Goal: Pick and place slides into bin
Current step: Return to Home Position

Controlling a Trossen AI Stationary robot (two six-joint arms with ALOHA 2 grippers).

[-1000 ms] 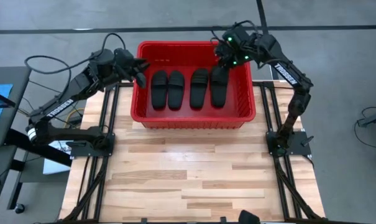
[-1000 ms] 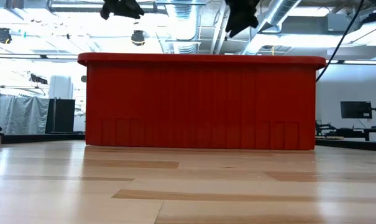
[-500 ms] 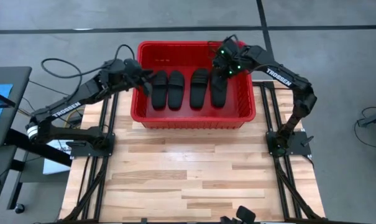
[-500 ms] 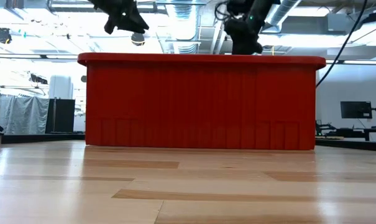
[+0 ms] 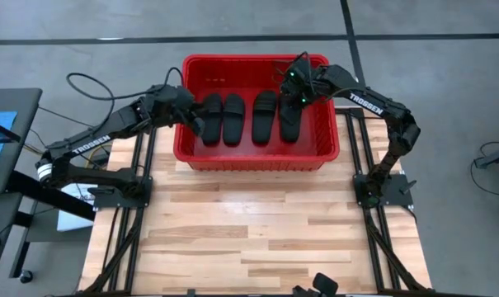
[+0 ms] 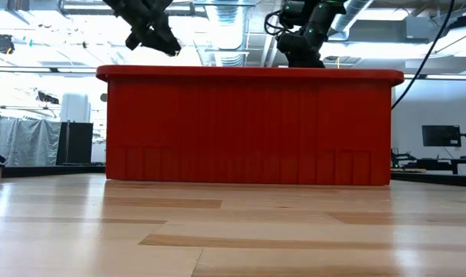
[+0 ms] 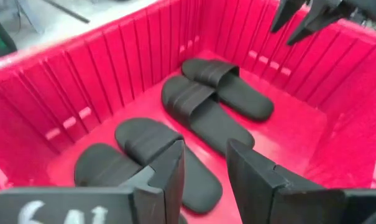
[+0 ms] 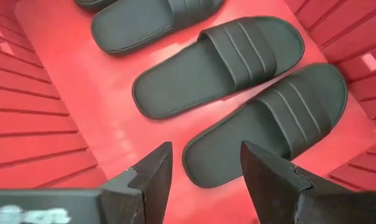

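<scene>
Four black slides lie flat on their soles, side by side on the floor of the red bin [image 5: 257, 157]: two on the left [image 5: 211, 120] [image 5: 233, 118] and two on the right [image 5: 264, 115] [image 5: 290, 115]. My left gripper [image 5: 197, 118] is open and empty, just inside the bin's left wall, above the leftmost slide [image 7: 107, 165]. My right gripper [image 5: 294, 89] is open and empty, above the far end of the rightmost slide [image 8: 268, 124]. In the low view the bin's front wall [image 6: 248, 127] hides the slides; both grippers [image 6: 154, 37] [image 6: 300, 52] show above its rim.
The bin stands at the table's far edge. The bare wooden table top [image 5: 257, 231] stretches from the bin to the near edge. The bin's ribbed walls [image 7: 113, 74] [image 8: 32, 81] stand close beside both grippers. Cables hang from both arms.
My left gripper has gone toward the table's right and near edges, over the bin's left wall and in above the leftmost slide. My right gripper has come down and toward the near edge, to the bin's rim above the rightmost slide. The slides have not moved.
</scene>
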